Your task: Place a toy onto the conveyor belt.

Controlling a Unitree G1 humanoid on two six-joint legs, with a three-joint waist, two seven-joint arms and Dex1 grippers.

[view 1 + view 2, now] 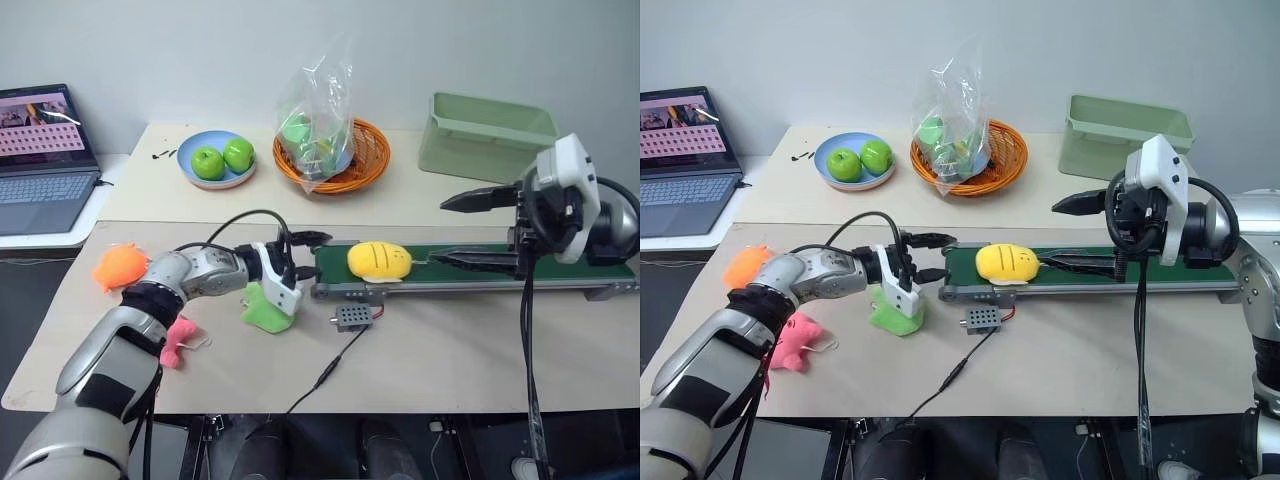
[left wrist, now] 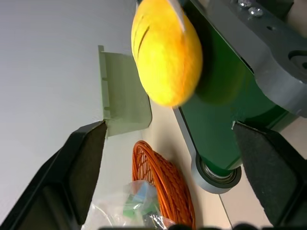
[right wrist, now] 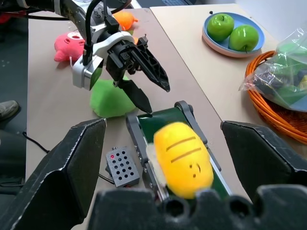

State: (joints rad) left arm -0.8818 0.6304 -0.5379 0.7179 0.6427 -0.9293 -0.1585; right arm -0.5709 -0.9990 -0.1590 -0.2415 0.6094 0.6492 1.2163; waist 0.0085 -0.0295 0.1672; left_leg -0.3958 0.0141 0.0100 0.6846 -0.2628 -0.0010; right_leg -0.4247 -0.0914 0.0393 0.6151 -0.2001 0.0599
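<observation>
The toy (image 1: 379, 260), a yellow lemon-like plush with dark markings, lies on the left end of the conveyor belt (image 1: 540, 270), a dark green strip in a grey frame. Nothing grips it. My left gripper (image 1: 307, 254) hovers just off the belt's left end, open, fingers spread one above the other and empty; the toy (image 2: 167, 50) sits a short way beyond its fingers (image 2: 79, 165). My right gripper (image 1: 450, 230) hangs open above the belt's right half, pointing left at the toy (image 3: 184, 158), its fingers (image 3: 72, 163) wide apart.
A light green plush (image 1: 268, 308) sits under my left wrist, with pink (image 1: 178, 340) and orange (image 1: 120, 266) plushes further left. A small grey control box (image 1: 353, 318) with cable lies before the belt. Behind: apple plate (image 1: 215, 160), orange basket (image 1: 335, 150), pale green bin (image 1: 485, 135), laptop (image 1: 42, 160).
</observation>
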